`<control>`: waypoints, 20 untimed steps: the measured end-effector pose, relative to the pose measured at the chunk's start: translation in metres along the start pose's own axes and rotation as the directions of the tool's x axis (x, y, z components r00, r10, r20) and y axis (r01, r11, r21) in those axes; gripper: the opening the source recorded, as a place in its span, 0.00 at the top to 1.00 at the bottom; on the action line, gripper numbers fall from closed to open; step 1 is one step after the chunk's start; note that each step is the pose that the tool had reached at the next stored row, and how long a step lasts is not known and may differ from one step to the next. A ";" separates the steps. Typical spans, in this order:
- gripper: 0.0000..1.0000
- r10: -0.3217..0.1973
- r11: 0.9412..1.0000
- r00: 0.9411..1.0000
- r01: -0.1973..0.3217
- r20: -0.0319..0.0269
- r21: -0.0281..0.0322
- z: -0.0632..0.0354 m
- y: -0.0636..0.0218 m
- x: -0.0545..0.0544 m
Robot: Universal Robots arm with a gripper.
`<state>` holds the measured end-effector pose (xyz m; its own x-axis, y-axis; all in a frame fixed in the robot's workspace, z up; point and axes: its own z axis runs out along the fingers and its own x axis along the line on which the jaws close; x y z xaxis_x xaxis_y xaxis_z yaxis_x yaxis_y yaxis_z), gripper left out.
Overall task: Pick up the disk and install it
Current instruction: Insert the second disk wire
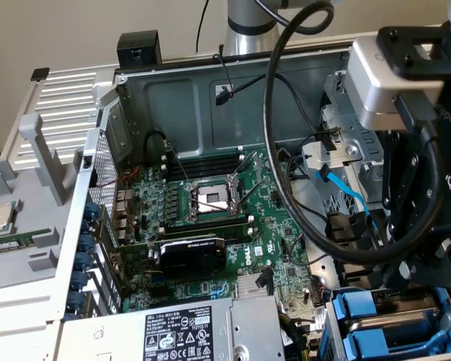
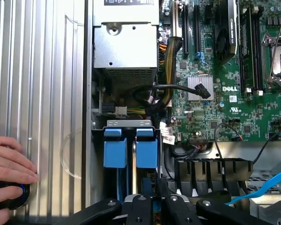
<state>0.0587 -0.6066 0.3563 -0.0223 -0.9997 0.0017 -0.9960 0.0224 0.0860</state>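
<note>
The gripper (image 2: 152,206) hangs over the drive bay, whether its grip is wide or narrow I cannot tell. Two blue frames (image 2: 131,147) sit side by side at its twelve o'clock. A hand (image 2: 9,171) rests on the grey ribbed panel (image 2: 42,93).

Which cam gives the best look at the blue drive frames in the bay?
Wrist view: both blue drive frames sit side by side in the bay, seen straight on, unobstructed. The exterior view catches them at its lower right corner, partly cut off and below the gripper.
</note>
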 end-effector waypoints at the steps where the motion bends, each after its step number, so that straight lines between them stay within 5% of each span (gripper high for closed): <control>1: 0.83 0.001 1.000 1.000 -0.001 0.000 0.000 0.0003 0.0000 0.000; 20: 0.83 0.006 1.000 1.000 -0.006 0.004 0.000 0.0068 -0.0001 -0.001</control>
<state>0.0582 -0.6055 0.3495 -0.0285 -0.9996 -0.0014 -0.9959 0.0283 0.0861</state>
